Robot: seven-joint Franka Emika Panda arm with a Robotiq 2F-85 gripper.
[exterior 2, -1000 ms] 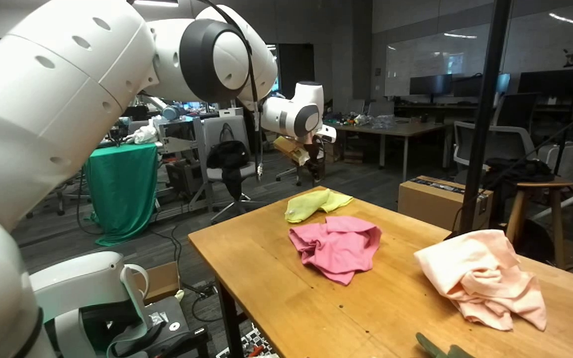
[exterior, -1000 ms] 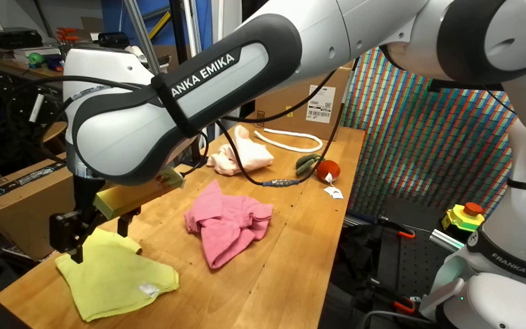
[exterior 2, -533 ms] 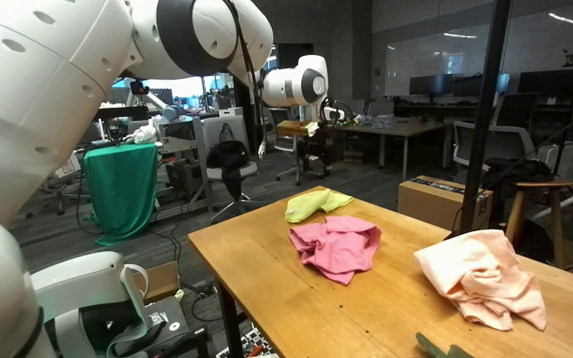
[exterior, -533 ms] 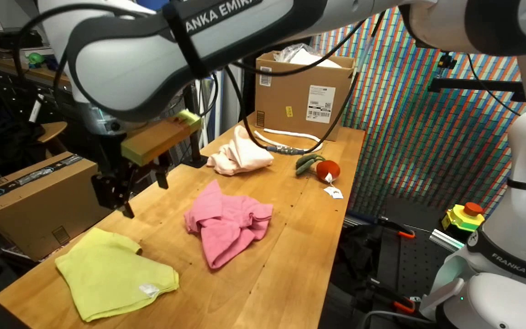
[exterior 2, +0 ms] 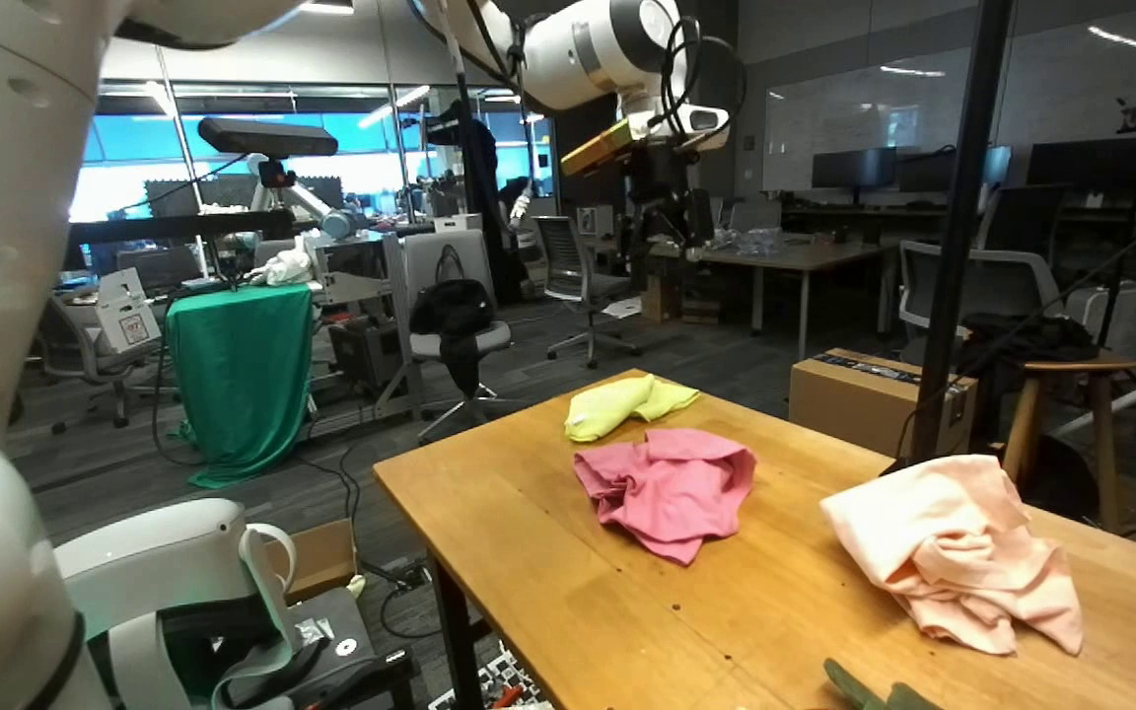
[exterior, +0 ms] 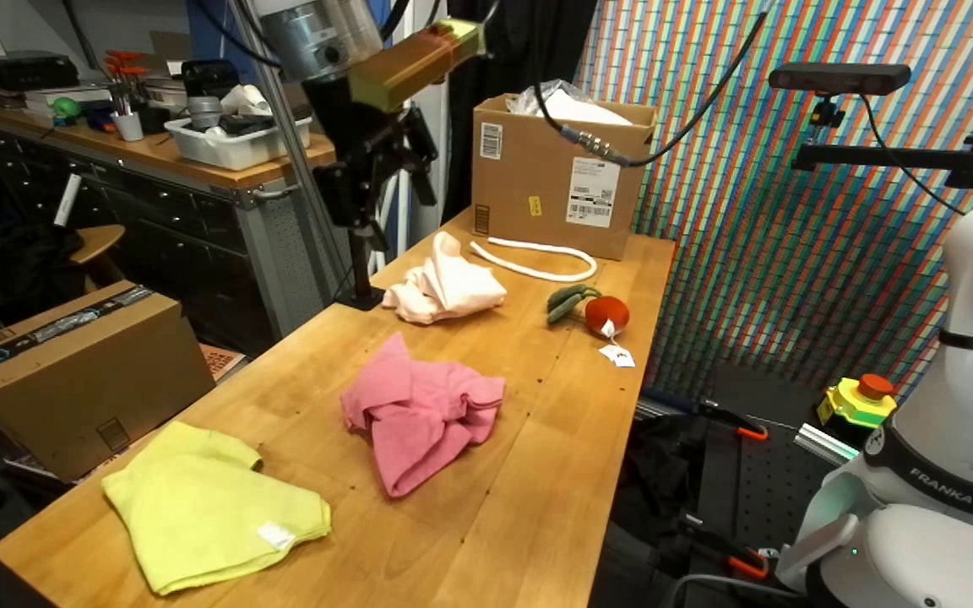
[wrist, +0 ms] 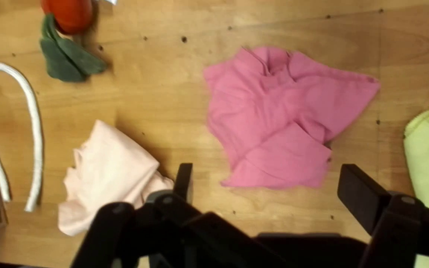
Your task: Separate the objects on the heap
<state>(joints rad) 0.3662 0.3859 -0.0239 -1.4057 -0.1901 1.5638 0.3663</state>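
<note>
Yellow cloth [exterior: 212,511], one: spread almost flat at the near corner of the desk [exterior: 537,507]. Pink cloth [exterior: 423,414], one: crumpled, placed beyond the yellow, with a gap between. Claw [exterior: 404,221], one: held in the air above the desk, jaws set wide apart, nothing gripped. Peach cloth [exterior: 448,285], one: bunched by the desk's long edge, well apart from the pink. Red round item [exterior: 607,314] and green leaf-shaped piece [exterior: 568,306], one each: laid side by side; whether they are joined cannot be told. White cord [wrist: 37,126], one: laid in a bend before the cardboard box [exterior: 537,181] (the latter not counted among the pieces to be sorted).

Step in hand, as judged: no heap is seen, so the separating is taken to be finished or nearly so. By the next move the claw is best withdrawn; if red and green are counted as two, a careful pinch and pull are called for.

Gaps: in the wrist view the yellow cloth is cut off at right and the peach cloth is partly covered by the claw. In an exterior view, only a tip of the green leaf-shaped piece [exterior 2: 860,688] is shown.
</note>
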